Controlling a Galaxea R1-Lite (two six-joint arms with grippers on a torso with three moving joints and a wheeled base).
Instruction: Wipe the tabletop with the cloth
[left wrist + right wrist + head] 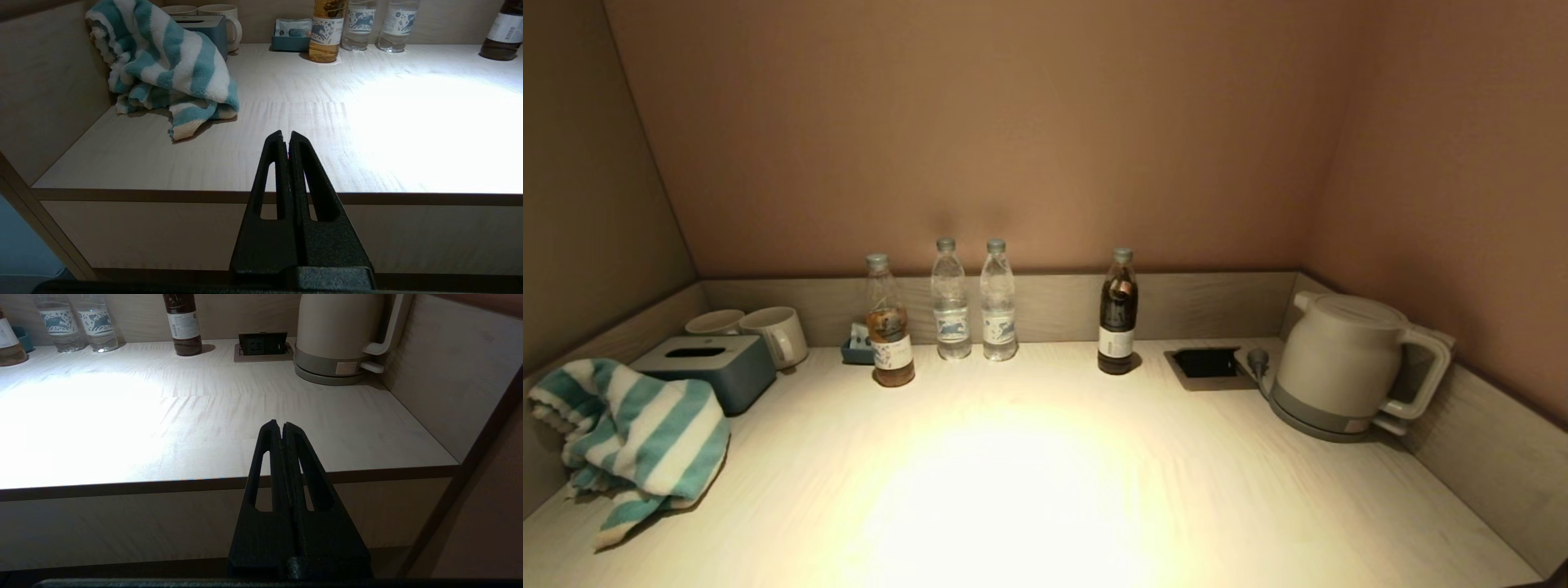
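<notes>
The teal and white striped cloth [629,433] lies bunched at the tabletop's left side, beside the low left rim; it also shows in the left wrist view [167,65]. The pale wood-grain tabletop [1045,490] has a bright light patch in its middle and a black recess [1207,363] at the back right. My left gripper [286,136] is shut and empty, in front of the table's front edge, apart from the cloth. My right gripper [280,426] is shut and empty, in front of the front edge on the right. Neither gripper shows in the head view.
A grey-blue tissue box [707,367] and two mugs [776,333] stand behind the cloth. Several bottles [968,302] line the back rim, with a dark bottle [1117,314] to their right. A beige kettle [1347,367] stands at the back right by the right rim.
</notes>
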